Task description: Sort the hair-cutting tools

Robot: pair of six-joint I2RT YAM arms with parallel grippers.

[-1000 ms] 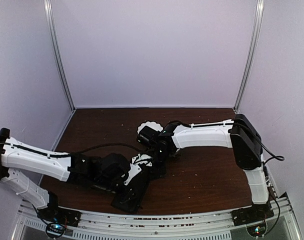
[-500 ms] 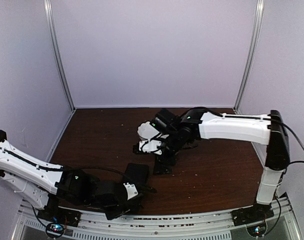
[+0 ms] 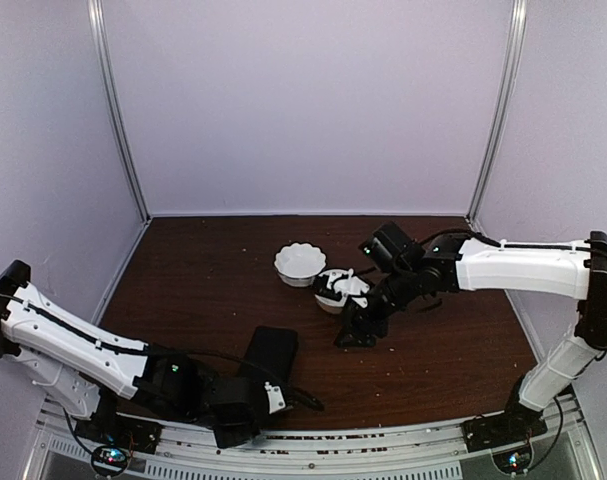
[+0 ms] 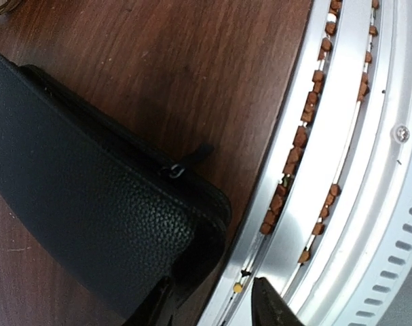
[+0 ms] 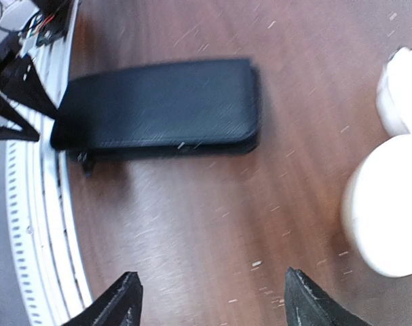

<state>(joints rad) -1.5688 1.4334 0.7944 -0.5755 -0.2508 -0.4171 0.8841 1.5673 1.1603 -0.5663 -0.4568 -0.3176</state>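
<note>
No scissors or black clips show in any view. My left gripper (image 3: 291,400) is low at the table's near edge, and in its wrist view (image 4: 209,314) it is open. One finger is beside the near corner of the black zip case (image 4: 90,217), the other over the metal edge rail. My right gripper (image 3: 351,332) hovers over the table just in front of the nearer white bowl (image 3: 338,290). In its wrist view (image 5: 212,292) it is wide open and empty above bare wood.
The black case (image 3: 268,355) lies shut near the front edge and shows in the right wrist view (image 5: 158,105). A scalloped white bowl (image 3: 300,262) stands behind the other; both sit at the right wrist view's right side (image 5: 389,217). A metal rail (image 4: 341,170) holding brown crumbs borders the table.
My left arm has drawn back and down to the near edge, uncovering the case. My right arm has swung right, away from the case, and its gripper is now in front of the bowls.
</note>
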